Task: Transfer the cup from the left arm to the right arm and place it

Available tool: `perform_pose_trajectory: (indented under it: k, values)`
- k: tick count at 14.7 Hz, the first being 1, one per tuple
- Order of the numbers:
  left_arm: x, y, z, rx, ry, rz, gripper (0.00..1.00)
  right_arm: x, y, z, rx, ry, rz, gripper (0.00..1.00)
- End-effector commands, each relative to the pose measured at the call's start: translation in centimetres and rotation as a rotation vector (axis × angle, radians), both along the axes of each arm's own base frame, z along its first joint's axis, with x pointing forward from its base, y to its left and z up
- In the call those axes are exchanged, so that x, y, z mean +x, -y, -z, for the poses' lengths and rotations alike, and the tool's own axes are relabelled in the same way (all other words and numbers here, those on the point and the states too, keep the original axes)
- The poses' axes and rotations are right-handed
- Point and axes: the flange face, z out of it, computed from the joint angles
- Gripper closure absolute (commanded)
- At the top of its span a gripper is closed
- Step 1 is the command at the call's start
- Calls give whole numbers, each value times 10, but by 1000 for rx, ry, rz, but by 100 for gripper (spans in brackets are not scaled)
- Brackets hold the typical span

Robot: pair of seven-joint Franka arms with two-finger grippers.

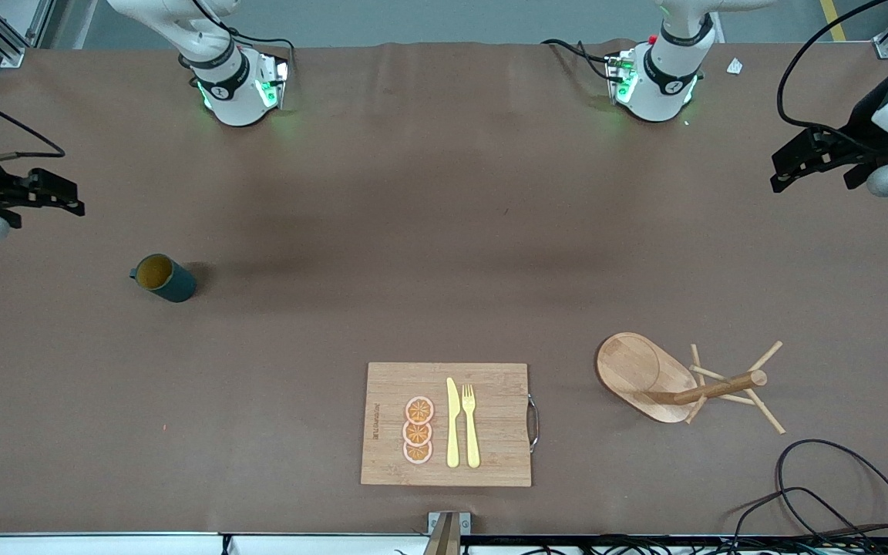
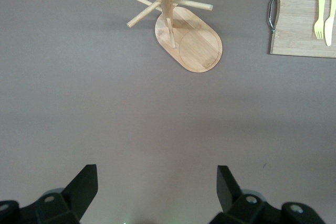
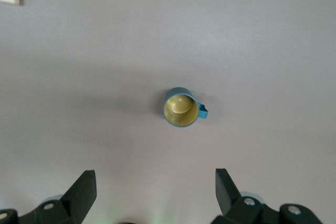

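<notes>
The dark teal cup (image 1: 163, 277) stands upright on the brown table toward the right arm's end, its tan inside showing and its small handle on one side. It also shows from above in the right wrist view (image 3: 182, 107). My right gripper (image 1: 66, 202) hangs open and empty in the air over the table's edge at that end, apart from the cup; its open jaws show in the right wrist view (image 3: 155, 178). My left gripper (image 1: 779, 176) hangs open and empty over the left arm's end of the table (image 2: 157, 174).
A wooden cutting board (image 1: 490, 455) near the front edge carries three orange slices (image 1: 418, 431), a yellow knife (image 1: 452, 424) and a fork (image 1: 470, 425). A wooden mug tree (image 1: 671, 379) stands toward the left arm's end (image 2: 181, 27). Black cables (image 1: 822, 493) lie at the front corner.
</notes>
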Motion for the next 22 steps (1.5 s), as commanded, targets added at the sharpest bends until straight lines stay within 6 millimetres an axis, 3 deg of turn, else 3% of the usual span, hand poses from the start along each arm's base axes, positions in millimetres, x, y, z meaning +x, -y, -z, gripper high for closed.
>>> perform_pose_trajectory:
  k: [1,4,8,11,15,18,22]
  values:
    - [3,-3,-3,-17,6,11,0,13,7,-16,-12,-16,40,0]
    - [4,-3,-2,-19,4,11,0,13,4,-38,-23,9,130,0]
    - [4,-3,-2,-19,4,11,0,5,-4,-39,-32,-38,269,0]
    - [4,-2,-3,-21,12,11,0,3,-16,-48,-25,-25,235,0]
    - [5,-2,-3,-20,12,12,0,-11,-8,-55,-14,-26,176,0]
    - [5,-2,-3,-20,12,11,0,-36,3,-56,-9,-36,199,0]
    - [5,-2,-3,-20,12,17,0,-44,1,-65,-8,-25,196,0]
